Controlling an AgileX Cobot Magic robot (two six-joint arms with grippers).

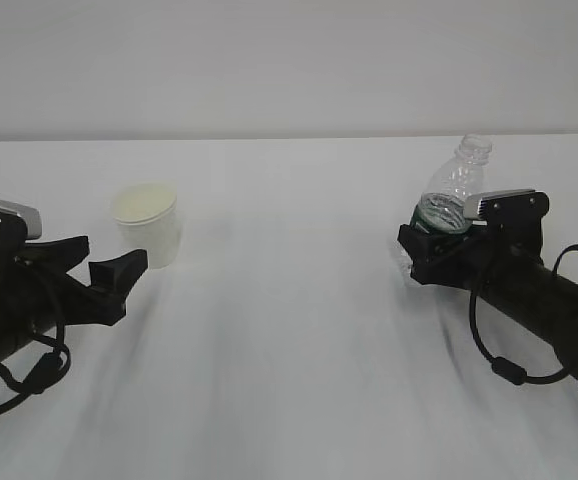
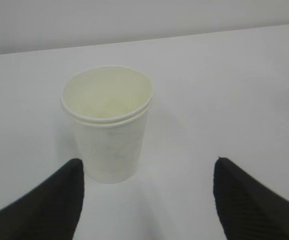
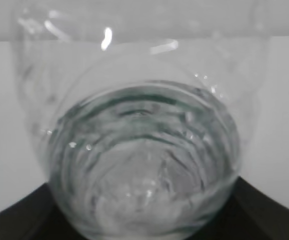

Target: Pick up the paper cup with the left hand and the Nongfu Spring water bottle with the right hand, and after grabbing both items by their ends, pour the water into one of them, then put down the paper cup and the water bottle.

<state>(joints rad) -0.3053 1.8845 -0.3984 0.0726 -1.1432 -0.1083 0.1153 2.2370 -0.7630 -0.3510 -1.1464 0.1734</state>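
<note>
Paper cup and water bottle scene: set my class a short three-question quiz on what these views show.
1. True or false: the paper cup lies on its side.
2. Which item sits between the right hand's jaws? A) cup B) Nongfu Spring water bottle
3. The left hand is ___ of the cup: touching or short?

Key: 1 false; 2 B; 3 short.
</note>
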